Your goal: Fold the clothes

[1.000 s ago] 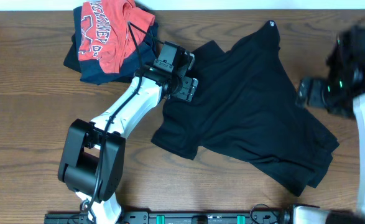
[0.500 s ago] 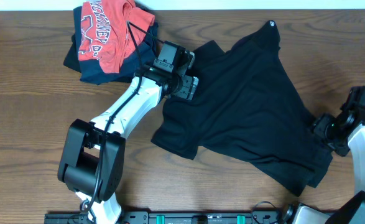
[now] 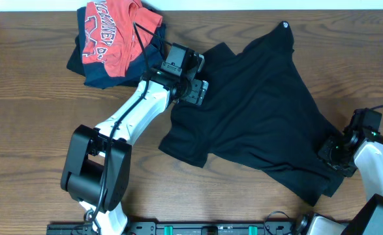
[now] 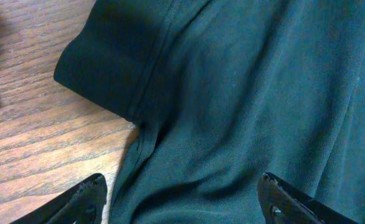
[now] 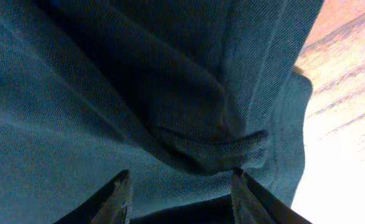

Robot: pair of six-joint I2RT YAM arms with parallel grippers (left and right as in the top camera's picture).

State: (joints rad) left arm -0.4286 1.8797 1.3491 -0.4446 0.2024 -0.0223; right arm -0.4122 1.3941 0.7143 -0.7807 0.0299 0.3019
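The black T-shirt (image 3: 256, 104) lies spread and rumpled on the wooden table, its small white emblem (image 3: 284, 25) at the far edge. My left gripper (image 3: 194, 91) hovers open over the shirt beside its left sleeve (image 4: 107, 68). In the left wrist view the left gripper (image 4: 182, 186) has its fingers wide apart above the fabric. My right gripper (image 3: 333, 151) sits low on the shirt's lower right corner. In the right wrist view the right gripper (image 5: 182, 190) is half open, its fingers either side of a bunched fold of hem (image 5: 219, 149).
A red shirt with white lettering (image 3: 109, 32) lies on a dark navy garment (image 3: 90, 73) at the far left, close behind my left arm. Bare wood (image 3: 34, 124) shows to the left and along the near edge.
My right arm has come down from the right edge onto the shirt's lower right corner, and its jaws have narrowed round the fabric. The left arm has not moved.
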